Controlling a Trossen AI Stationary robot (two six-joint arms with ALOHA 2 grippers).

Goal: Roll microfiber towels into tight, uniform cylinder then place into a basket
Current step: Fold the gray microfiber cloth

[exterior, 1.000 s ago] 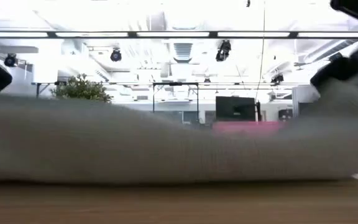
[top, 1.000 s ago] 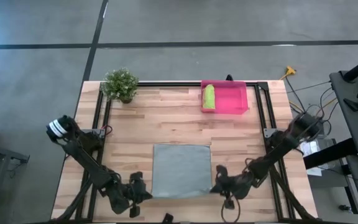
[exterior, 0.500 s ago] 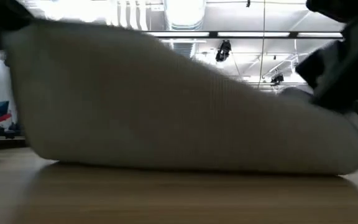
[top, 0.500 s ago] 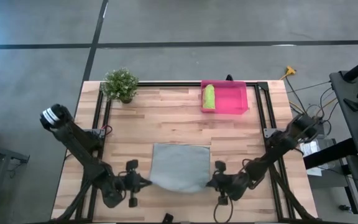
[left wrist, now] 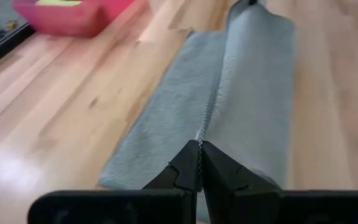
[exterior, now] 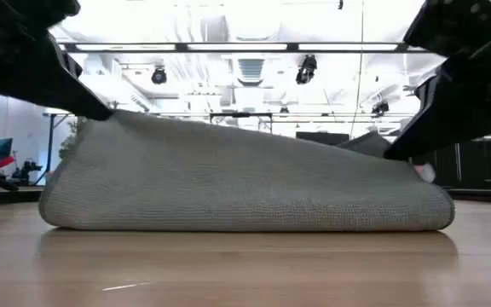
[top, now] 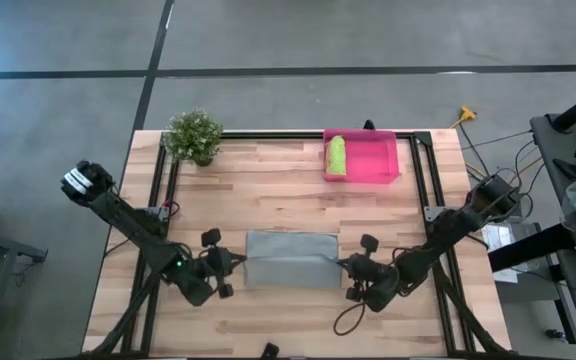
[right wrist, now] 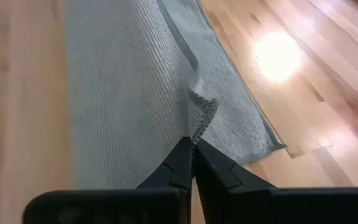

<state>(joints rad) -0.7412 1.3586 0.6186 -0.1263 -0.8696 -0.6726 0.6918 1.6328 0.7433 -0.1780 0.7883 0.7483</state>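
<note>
The grey towel lies mid-table, its near part folded over toward the far edge; the fold rests on the wood. My left gripper is shut on the towel's left end and my right gripper is shut on its right end. The lime green towel lies rolled inside the pink basket at the far side. My left gripper pinches the towel's stitched edge at its left corner between two fingers, coming level from the table's left. The edge is lifted over the lower layer. My right gripper pinches the stitched edge at the right corner, coming level from the table's right; the edge there is lifted and crumpled.
A small potted plant stands at the far left corner. A black frame runs round the table's sides and far edge. Bare wood lies between the towel and the basket.
Both grippers have lifted the towel's near edge and carried it toward the far edge, staying shut on it. The towel's near part has folded over onto its far part, which stayed on the table; the towel now shows about half as deep.
</note>
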